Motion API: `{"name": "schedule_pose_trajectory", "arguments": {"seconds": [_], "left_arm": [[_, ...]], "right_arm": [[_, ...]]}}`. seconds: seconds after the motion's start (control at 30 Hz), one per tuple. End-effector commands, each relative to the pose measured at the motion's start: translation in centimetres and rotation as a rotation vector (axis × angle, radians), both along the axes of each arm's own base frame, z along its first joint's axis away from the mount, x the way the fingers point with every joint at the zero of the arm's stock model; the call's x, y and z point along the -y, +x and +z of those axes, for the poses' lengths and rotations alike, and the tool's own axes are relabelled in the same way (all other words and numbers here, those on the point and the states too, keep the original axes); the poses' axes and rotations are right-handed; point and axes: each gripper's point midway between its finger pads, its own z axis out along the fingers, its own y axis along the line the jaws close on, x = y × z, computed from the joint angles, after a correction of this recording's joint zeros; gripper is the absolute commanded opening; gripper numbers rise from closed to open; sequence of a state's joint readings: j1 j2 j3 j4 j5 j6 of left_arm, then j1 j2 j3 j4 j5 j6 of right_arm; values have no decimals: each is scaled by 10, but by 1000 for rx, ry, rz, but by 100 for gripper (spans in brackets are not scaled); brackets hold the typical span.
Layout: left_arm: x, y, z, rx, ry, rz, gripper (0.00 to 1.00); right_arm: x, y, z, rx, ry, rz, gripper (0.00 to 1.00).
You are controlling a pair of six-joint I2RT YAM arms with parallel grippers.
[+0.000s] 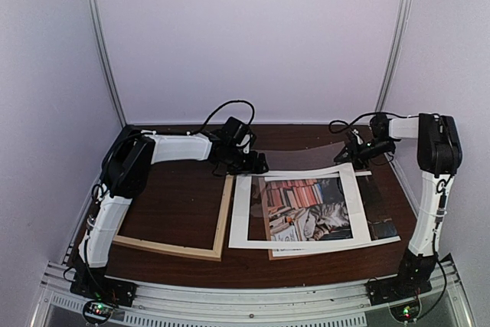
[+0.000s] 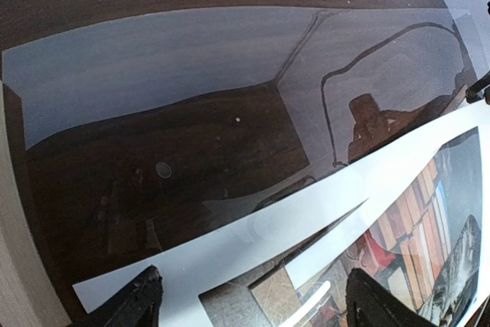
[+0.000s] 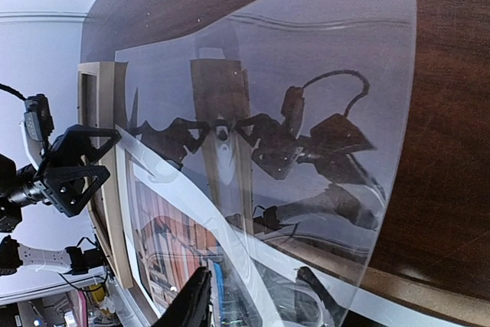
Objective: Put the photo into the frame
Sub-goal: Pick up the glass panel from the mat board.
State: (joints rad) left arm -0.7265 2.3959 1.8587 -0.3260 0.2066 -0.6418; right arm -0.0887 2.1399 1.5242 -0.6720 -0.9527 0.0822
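**Photo outside frame; both pincers over the clear sheet**

The photo (image 1: pixel 314 206) lies face up on the dark wooden table (image 1: pixel 168 204), cat and books showing. It is just right of the frame (image 1: pixel 223 216) and not inside it. Its left white border runs along the frame's right strip; whether the two touch cannot be told. The frame lies flat on the table, with bare table showing inside it.

A clear sheet (image 3: pixel 306 74) overlies the photo and reaches past its far edge towards the back of the table.

The left gripper (image 1: pixel 256 164) is at the photo's far left corner, near the frame's far right corner. In the left wrist view its jaws stand wide apart with nothing between them; the photo's white border lies below.

The right gripper (image 1: pixel 354 152) is at the photo's far right corner. In the right wrist view its fingers (image 3: pixel 195 300) stand part-way apart at the sheet's edge. No grip on the sheet can be confirmed.
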Motion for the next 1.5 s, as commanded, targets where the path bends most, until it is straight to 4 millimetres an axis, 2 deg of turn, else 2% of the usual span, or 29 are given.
{"name": "schedule_pose_trajectory", "arguments": {"seconds": [0.0, 0.3, 0.93, 1.33, 1.47], "left_arm": [[-37, -45, -73, -218, 178, 0, 84], [-37, -45, -74, -215, 181, -2, 84], [-38, -45, -73, -211, 185, -6, 84], [-39, -48, -76, -217, 190, -9, 84], [-40, -48, -77, -217, 190, -9, 84]], "right_arm": [[-3, 1, 5, 9, -15, 24, 38], [-1, 16, 20, 48, -53, 37, 35], [-13, 31, 23, 64, -86, 98, 35], [-6, 41, 25, 65, -137, 95, 29], [-4, 46, 26, 70, -158, 95, 30]]}}
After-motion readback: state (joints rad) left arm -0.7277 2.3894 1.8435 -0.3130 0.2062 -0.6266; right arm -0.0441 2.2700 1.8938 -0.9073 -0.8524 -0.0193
